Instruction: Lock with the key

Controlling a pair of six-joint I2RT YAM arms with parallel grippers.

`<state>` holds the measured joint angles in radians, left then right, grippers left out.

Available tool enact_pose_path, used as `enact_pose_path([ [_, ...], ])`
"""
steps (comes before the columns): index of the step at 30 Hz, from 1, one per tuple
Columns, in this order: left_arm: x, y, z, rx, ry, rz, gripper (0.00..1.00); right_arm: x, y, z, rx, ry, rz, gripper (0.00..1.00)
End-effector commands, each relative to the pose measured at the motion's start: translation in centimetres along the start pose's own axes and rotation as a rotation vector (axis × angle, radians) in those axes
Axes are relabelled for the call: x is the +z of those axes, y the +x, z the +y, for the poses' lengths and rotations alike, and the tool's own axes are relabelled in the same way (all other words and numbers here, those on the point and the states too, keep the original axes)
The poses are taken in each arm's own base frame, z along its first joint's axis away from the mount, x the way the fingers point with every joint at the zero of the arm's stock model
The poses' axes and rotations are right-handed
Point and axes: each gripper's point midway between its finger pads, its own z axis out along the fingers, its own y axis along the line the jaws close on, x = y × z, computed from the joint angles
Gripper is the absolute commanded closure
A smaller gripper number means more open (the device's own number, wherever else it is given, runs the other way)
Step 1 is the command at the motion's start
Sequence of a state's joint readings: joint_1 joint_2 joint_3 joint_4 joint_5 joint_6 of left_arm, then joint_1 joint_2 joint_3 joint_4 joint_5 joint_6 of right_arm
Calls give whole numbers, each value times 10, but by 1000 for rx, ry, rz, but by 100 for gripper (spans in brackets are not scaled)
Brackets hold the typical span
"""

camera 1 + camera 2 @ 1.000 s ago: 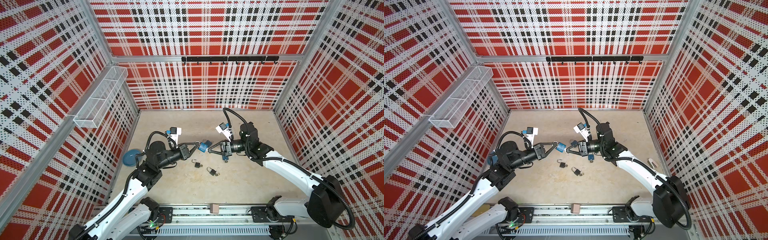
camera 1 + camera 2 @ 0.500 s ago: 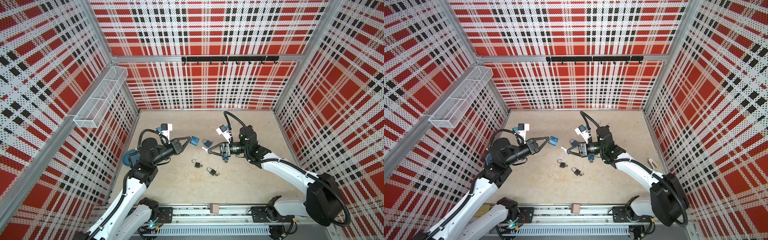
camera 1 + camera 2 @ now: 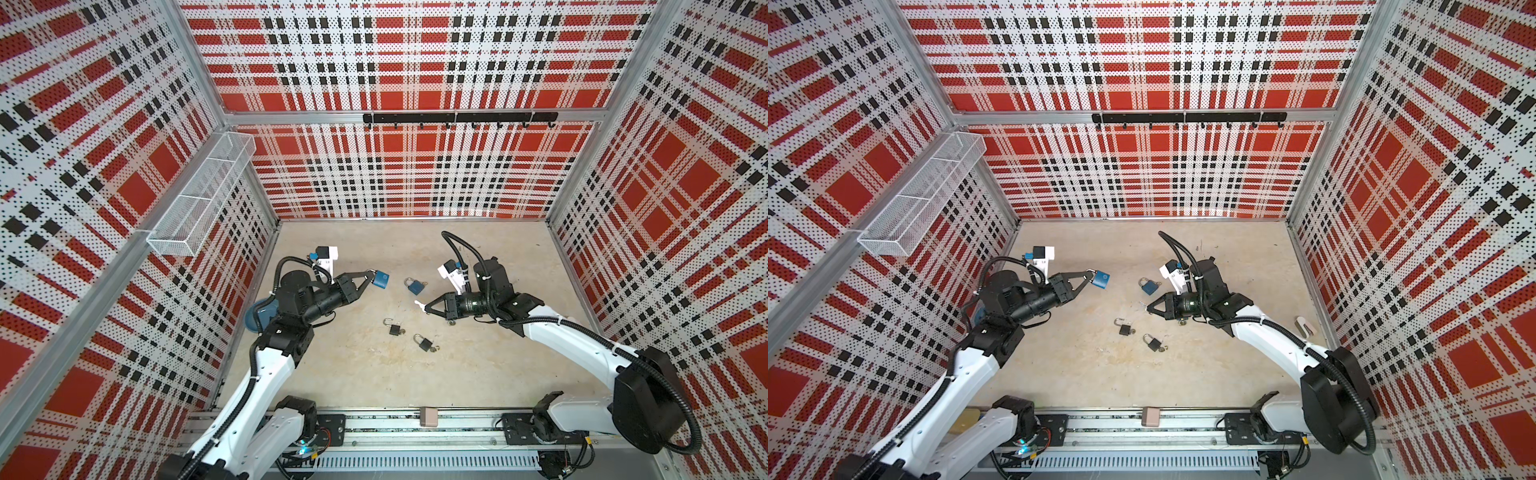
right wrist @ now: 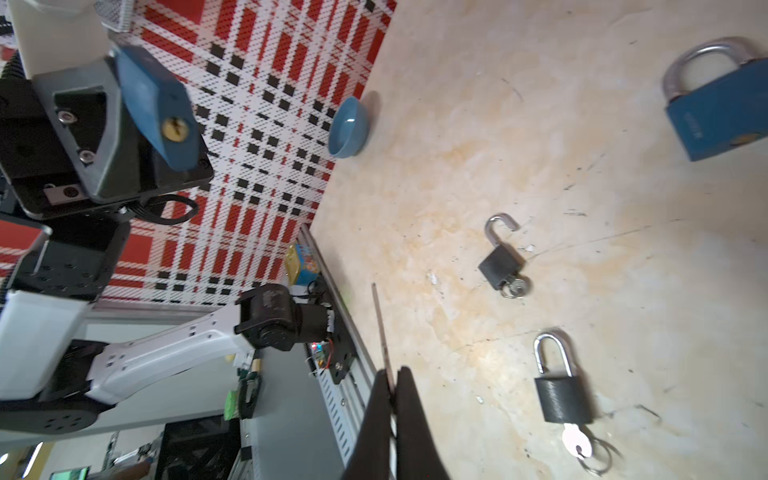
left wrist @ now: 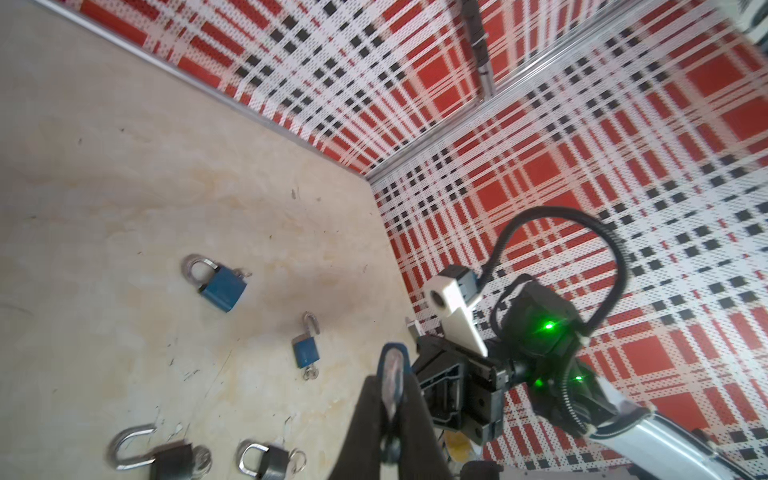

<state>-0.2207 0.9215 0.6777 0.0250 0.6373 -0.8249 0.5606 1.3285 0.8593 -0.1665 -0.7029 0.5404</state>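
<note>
Slip is the risk: my left tool [image 3: 369, 276] clamps the padlock [image 3: 380, 280], my right tool [image 3: 425, 308] clamps the thin key [image 4: 379, 320], and either may pivot in its grip.

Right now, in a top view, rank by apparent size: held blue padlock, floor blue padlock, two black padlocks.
1. Floor blue padlock and held blue padlock: alike; the held one is raised nearer the camera, so unranked.
2. Open-shackle black padlock and shut-shackle black padlock: alike, smallest.
</note>
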Motion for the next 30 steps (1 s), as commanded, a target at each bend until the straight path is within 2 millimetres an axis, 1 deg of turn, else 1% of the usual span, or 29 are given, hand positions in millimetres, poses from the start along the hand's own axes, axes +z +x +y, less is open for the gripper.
enact_pose_path([
  [1, 8, 14, 26, 56, -121, 57, 100, -3, -13, -12, -53, 91, -54, 100],
  [3, 13, 23, 43, 96, -224, 97, 100, -4, -14, -17, -62, 115, -65, 100],
  [4, 16, 26, 49, 116, -259, 106, 100, -4, -16, -21, -65, 140, -72, 100],
  [5, 22, 33, 52, 135, -277, 125, 100, -3, -17, -24, -68, 156, -76, 100],
  [6, 26, 34, 57, 144, -295, 121, 100, -2, -17, -26, -72, 164, -74, 100],
  [9, 39, 33, 74, 123, -317, 103, 100, 5, -22, -32, -78, 198, -79, 100],
  [12, 49, 27, 95, 110, -359, 110, 100, 12, -25, -34, -86, 210, -80, 100],
  [14, 57, 23, 105, 105, -366, 123, 100, 16, -30, -34, -100, 220, -94, 100],
  [16, 63, 14, 120, 95, -382, 112, 100, 19, -37, -34, -113, 228, -114, 100],
  [17, 67, 12, 124, 98, -382, 114, 100, 22, -39, -35, -116, 232, -119, 100],
  [23, 93, 13, 150, 102, -391, 181, 100, 40, -51, -37, -128, 233, -124, 100],
  [25, 101, 14, 158, 92, -386, 204, 100, 44, -54, -40, -157, 240, -115, 100],
  [30, 116, 18, 178, 77, -406, 233, 100, 54, -60, -44, -152, 235, -117, 100],
])
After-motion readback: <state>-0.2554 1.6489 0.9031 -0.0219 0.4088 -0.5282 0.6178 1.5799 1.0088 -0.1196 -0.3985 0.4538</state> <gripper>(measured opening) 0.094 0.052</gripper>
